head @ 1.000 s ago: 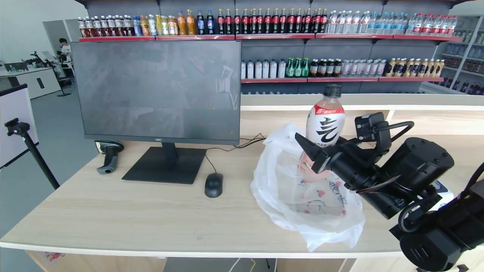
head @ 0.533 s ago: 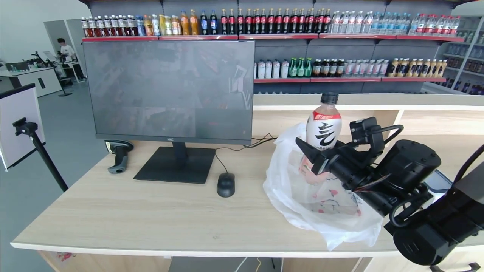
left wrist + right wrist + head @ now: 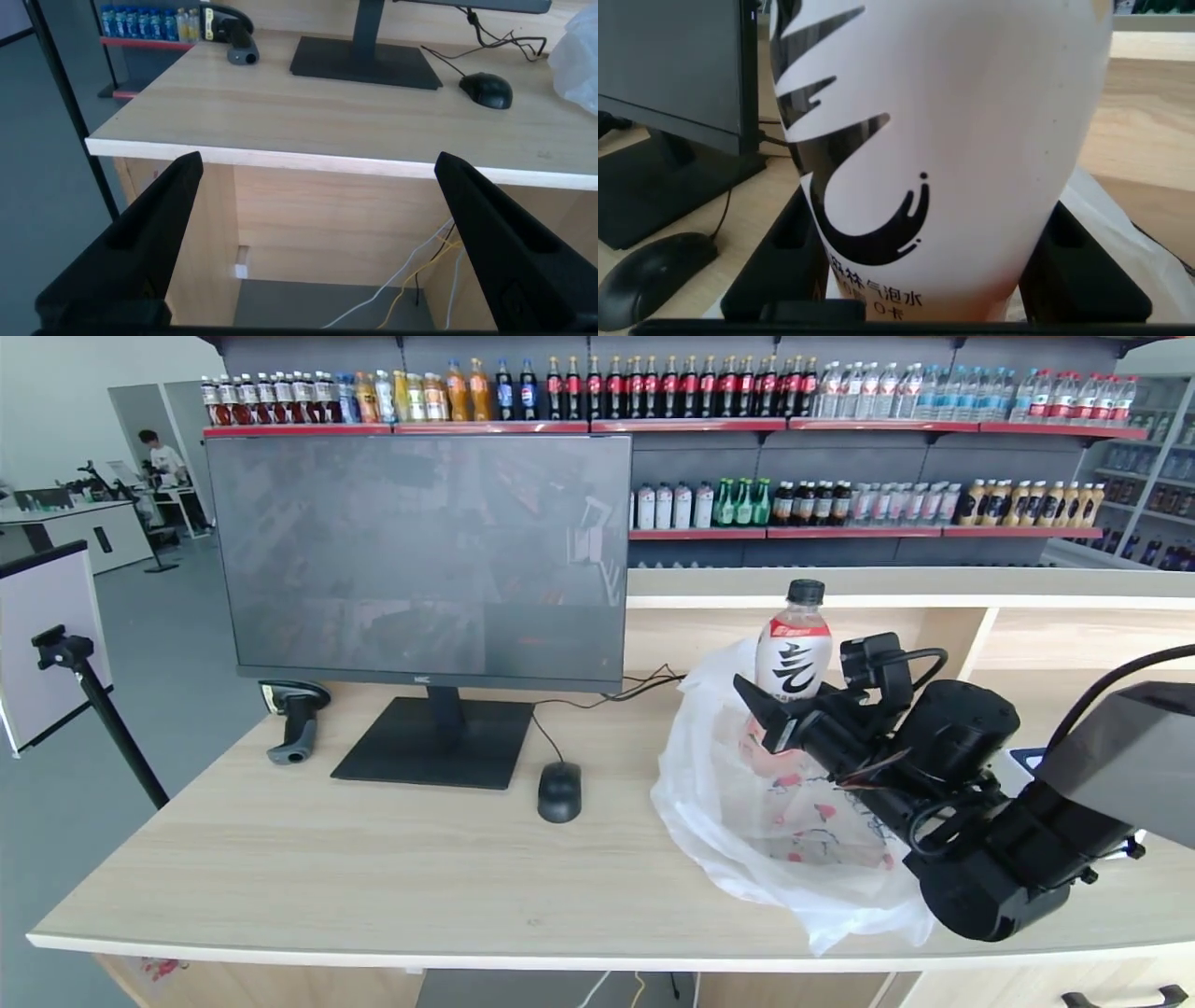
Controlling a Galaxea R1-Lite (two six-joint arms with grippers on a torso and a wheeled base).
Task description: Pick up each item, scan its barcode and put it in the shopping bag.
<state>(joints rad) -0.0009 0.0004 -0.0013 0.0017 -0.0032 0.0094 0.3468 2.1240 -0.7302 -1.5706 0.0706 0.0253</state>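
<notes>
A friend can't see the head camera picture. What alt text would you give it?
The robot's right gripper holds a drink bottle upright, its lower part inside a white shopping bag on a wooden counter. To the left stand a monitor, a mouse and a handheld scanner; drink shelves stand behind.

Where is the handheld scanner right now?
In the head view the scanner sits on the counter at the far left, just left of the monitor base, well away from the bag.

We lose the lower half of the bottle (image 3: 794,658) behind the right gripper (image 3: 780,709) and the shopping bag (image 3: 738,831) film. At three o'clock of the bag, the right arm (image 3: 952,747) hides most of a blue-edged item (image 3: 1025,758).
</notes>
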